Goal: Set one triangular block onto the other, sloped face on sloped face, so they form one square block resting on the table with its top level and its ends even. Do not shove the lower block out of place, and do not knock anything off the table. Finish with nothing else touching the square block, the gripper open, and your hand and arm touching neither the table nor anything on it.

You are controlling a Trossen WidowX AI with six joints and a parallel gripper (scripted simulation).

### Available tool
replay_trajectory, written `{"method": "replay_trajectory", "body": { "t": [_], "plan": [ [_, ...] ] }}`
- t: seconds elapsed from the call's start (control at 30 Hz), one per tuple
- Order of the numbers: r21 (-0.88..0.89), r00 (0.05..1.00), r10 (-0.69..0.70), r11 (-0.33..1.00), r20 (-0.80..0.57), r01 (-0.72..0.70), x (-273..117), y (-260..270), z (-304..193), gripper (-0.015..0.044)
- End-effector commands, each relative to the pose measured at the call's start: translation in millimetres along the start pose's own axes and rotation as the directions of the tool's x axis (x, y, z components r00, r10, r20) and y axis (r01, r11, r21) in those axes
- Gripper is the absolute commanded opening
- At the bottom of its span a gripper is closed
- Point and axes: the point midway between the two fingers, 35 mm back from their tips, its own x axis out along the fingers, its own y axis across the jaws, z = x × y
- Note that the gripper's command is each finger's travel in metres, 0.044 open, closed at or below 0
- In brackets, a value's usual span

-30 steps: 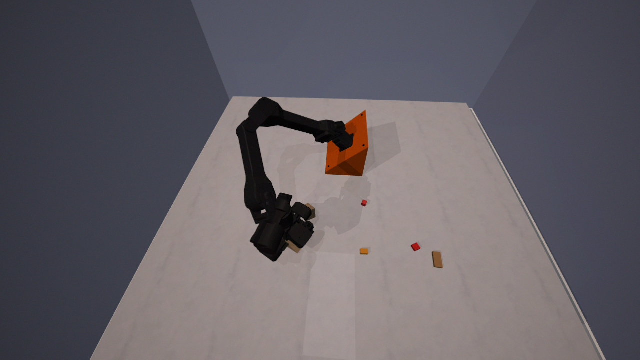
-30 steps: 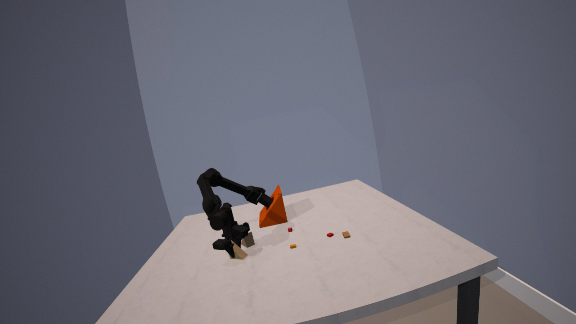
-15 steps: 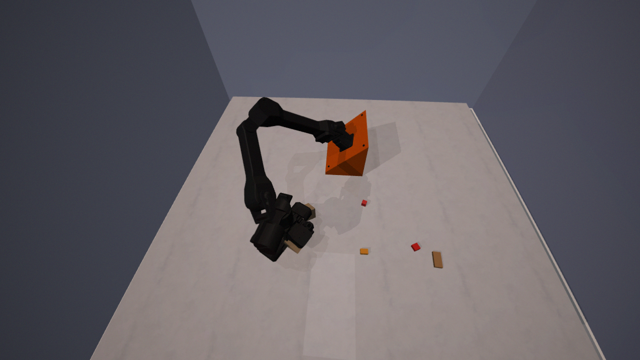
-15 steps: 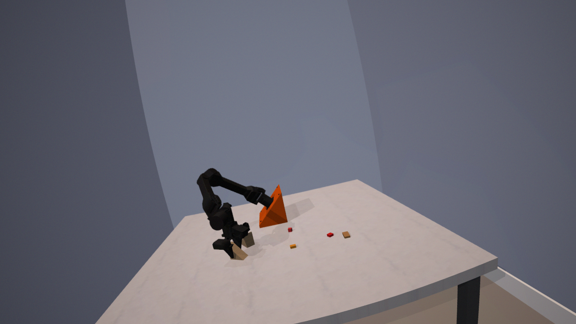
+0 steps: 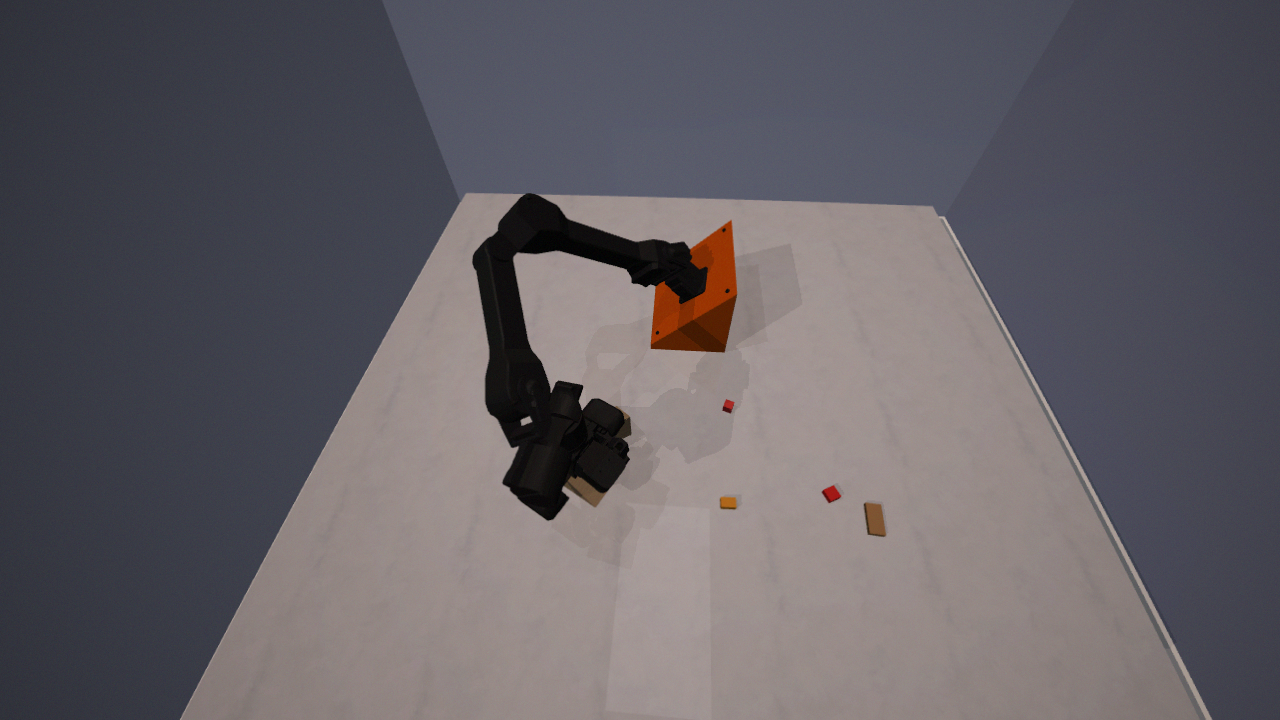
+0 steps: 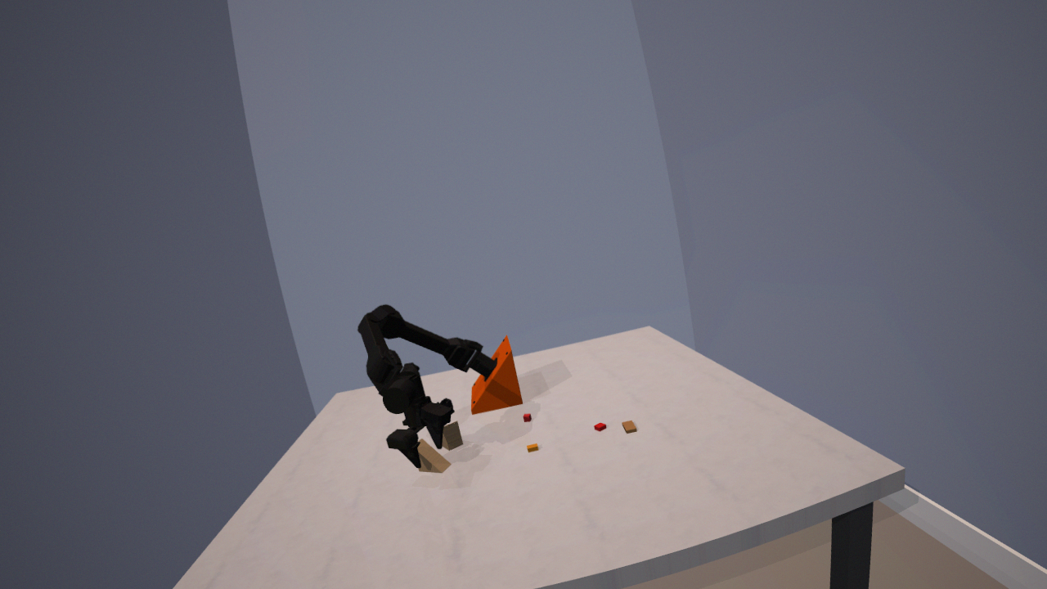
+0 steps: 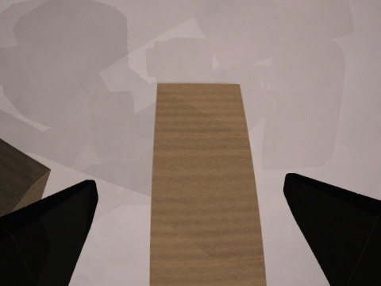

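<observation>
Gripper (image 5: 601,440) (image 6: 429,456) (image 7: 192,187) is released, jaws spread wide. It straddles the first triangular block (image 5: 587,490) (image 6: 433,458) (image 7: 204,222), with a visible gap each side in wrist view. That block sits on the table (image 5: 447,608) (image 6: 586,497), sloped side showing in exterior.

Second triangular block (image 5: 625,419) (image 6: 453,436) (image 7: 24,175) is separate, near the first: 1 o'clock of it in top view, at the 9 o'clock edge in wrist. Not mated, no square block formed.

Rest, top view, clocked from gripper: orange wedge mount (image 5: 693,335) (image 6: 503,393) at 1, carrying the arm (image 5: 503,304) (image 6: 420,336); red cube (image 5: 728,406) (image 6: 527,417) between 2 and 3; small orange block (image 5: 727,503) (image 6: 532,447) at 4; flat red block (image 5: 831,493) (image 6: 599,426) and brown slab (image 5: 874,519) (image 6: 628,426) between 3 and 4, slab farther out
</observation>
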Motion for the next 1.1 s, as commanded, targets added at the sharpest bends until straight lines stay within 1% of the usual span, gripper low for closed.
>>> {"method": "replay_trajectory", "body": {
  "t": [0.0, 0.4, 0.43, 0.5, 0.6, 0.67, 0.77, 0.83, 0.87, 1.07],
  "plan": [
    [0.008, 1.000, -0.020, 1.000, 0.005, 0.020, -43.3, -2.8, -0.1, 0.0440],
    [-0.001, 1.000, -0.016, 1.000, 0.027, 0.016, -40.8, -2.7, 3.5, 0.0440],
    [-0.001, 0.998, 0.006, 1.000, 0.060, -0.006, -37.7, -1.9, -0.6, 0.0440],
    [-0.005, 0.980, 0.072, 0.997, 0.185, -0.073, -28.7, 0.6, -15.5, 0.0440],
    [-0.014, 0.910, 0.118, 0.992, 0.397, -0.123, -22.5, 2.8, -40.0, 0.0440],
    [-0.021, 0.843, 0.107, 0.993, 0.528, -0.113, -24.3, 2.6, -56.3, 0.0440],
    [-0.008, 0.717, 0.035, 0.999, 0.697, -0.041, -34.4, 0.1, -83.2, 0.0440],
    [0.011, 0.658, -0.013, 1.000, 0.753, 0.007, -40.8, -1.5, -95.7, 0.0440],
    [0.014, 0.651, -0.019, 1.000, 0.759, 0.013, -41.7, -1.7, -97.4, 0.0440],
    [0.014, 0.651, -0.019, 1.000, 0.759, 0.013, -41.7, -1.7, -97.4, 0.0440]
  ]
}}
